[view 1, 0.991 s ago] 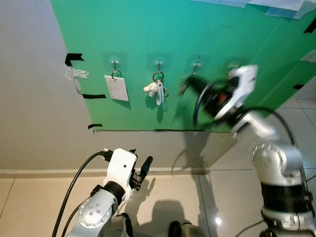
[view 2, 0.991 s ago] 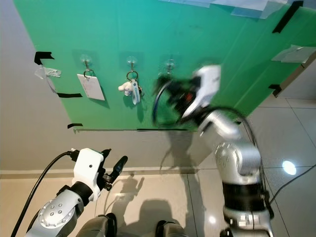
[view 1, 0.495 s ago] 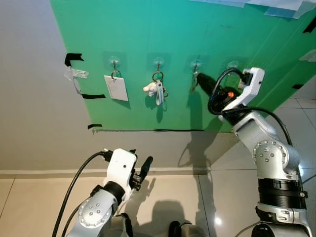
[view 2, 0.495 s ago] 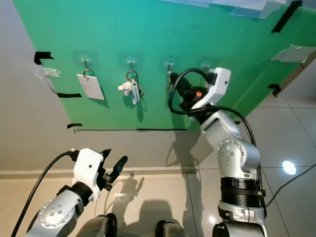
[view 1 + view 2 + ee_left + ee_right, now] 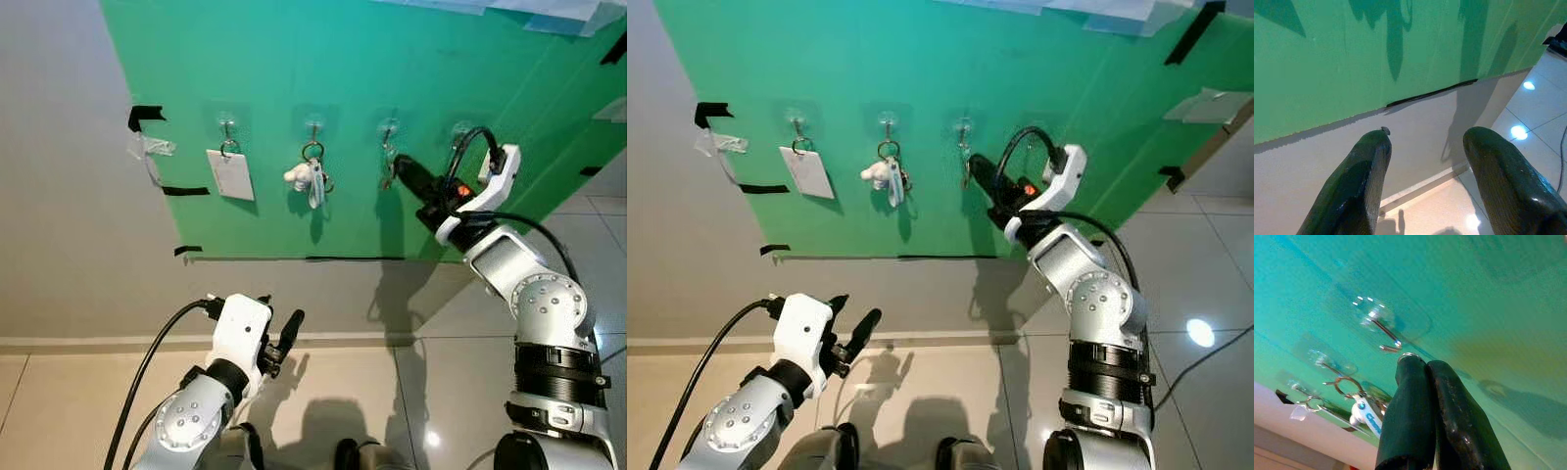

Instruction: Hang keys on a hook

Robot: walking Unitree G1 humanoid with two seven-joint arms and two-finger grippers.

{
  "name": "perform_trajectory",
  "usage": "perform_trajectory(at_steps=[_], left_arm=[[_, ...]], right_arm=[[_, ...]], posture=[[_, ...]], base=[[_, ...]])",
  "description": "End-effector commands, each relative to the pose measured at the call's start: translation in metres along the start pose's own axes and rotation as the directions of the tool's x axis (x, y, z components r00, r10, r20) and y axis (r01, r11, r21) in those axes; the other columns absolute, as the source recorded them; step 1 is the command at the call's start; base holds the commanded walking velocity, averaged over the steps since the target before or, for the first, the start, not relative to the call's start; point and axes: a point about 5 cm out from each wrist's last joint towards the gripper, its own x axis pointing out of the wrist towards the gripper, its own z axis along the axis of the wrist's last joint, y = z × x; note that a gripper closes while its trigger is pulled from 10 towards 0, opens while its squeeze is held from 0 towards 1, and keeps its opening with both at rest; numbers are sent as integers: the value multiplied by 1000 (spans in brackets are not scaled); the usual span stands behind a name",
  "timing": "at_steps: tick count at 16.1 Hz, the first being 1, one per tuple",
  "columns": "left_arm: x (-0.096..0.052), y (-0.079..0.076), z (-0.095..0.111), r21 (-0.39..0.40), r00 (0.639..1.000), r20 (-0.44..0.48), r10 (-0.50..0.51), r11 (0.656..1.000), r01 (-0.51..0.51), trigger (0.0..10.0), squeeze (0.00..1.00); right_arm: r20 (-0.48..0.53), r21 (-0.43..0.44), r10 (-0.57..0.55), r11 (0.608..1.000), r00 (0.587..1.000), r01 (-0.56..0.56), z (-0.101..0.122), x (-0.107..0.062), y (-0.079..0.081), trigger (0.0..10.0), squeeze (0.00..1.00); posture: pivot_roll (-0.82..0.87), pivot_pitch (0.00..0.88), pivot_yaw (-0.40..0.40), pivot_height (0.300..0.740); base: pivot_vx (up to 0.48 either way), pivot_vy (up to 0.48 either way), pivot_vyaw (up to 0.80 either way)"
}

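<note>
**Right gripper at third hook, key ring pinched at fingertips**

Left eye view: a green board (image 5: 392,88) is fixed to a grey wall (image 5: 59,196) and carries a row of four clear hooks. First hook (image 5: 227,125) holds a white card (image 5: 230,174). Second hook (image 5: 313,127) holds a key bunch with a small white figure (image 5: 312,179). Right arm is raised; right gripper (image 5: 400,168) has its tip just under the third hook (image 5: 389,129), with the keys (image 5: 388,176) hanging at the fingertips right below that hook. Cannot tell from here whether the ring is over the hook. Fourth hook (image 5: 461,128) sits just above the wrist cable. Left gripper (image 5: 284,333) is low, near the floor, well apart from the board. Black tape pieces (image 5: 145,116) sit at the board's left edge.

Right eye view: same scene. Right gripper tip sits beside and slightly below the third hook; keys show as a small dark shape at the tip.

Left wrist view: the left gripper's two fingers (image 5: 1359,186) are spread apart with nothing between them. Beyond them are the board's lower edge, grey wall and glossy tile floor (image 5: 1537,107).

Right wrist view: the right gripper's two fingers (image 5: 1449,406) are pressed together, with a thin metal ring (image 5: 1407,355) caught at their tips. The ring is just beside the tip of the third hook, not clearly around it. The second hook's key bunch and the first hook sit further along the board.
</note>
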Motion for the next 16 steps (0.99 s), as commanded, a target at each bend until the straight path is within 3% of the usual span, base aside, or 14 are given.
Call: perform_trajectory(at_steps=[1,2,3,4,5,7,10,11,13,16], left_arm=[[2,-3,-4,-12,1000,-16,-13,1000,13,10000,0],[2,-3,-4,-11,1000,-15,-13,1000,13,10000,0],[2,-3,-4,-10,1000,-14,-13,1000,13,10000,0],[2,-4,-4,-10,1000,-15,-15,1000,14,10000,0],[2,-4,-4,-10,1000,-15,-15,1000,15,10000,0],[1,-6,-5,-15,1000,-15,-20,1000,20,10000,0],[1,-11,-3,-11,997,7,-72,997,73,10000,0],[2,-15,8,62,985,90,-145,988,140,10000,0],[0,-17,24,172,962,190,-197,971,165,10000,0],[-1,-20,31,202,949,245,-198,968,149,10000,0]], right_arm=[[-9,3,-36,999,999,36,-1,-4,-7,0,0],[-28,-81,-53,995,998,51,-4,-4,-8,0,0],[-41,-256,-62,965,997,49,-5,-4,-3,0,0],[-68,-420,-58,907,996,24,-10,-4,2,0,0],[-88,-476,-56,879,995,7,-13,-4,4,0,0],[-188,-579,48,801,981,-150,-29,-6,22,0,0],[-130,-579,72,804,989,-135,-21,-4,26,0,0],[-60,-573,62,815,996,-86,-10,0,22,0,0],[-11,-517,81,853,997,-75,0,3,24,0,0],[8,-426,106,900,994,-93,4,4,28,0,0]], posture=[[71,173,-107,740],[71,173,-107,740],[69,173,-108,740],[68,172,-110,740],[68,172,-110,740],[67,172,-112,740],[68,172,-111,740],[69,168,-112,740],[69,161,-111,740],[68,155,-111,740]], base=[[0,0,0],[0,0,0],[0,0,0],[0,0,0],[0,0,0],[0,0,0],[0,0,0],[0,0,0],[0,0,0],[0,0,0]])
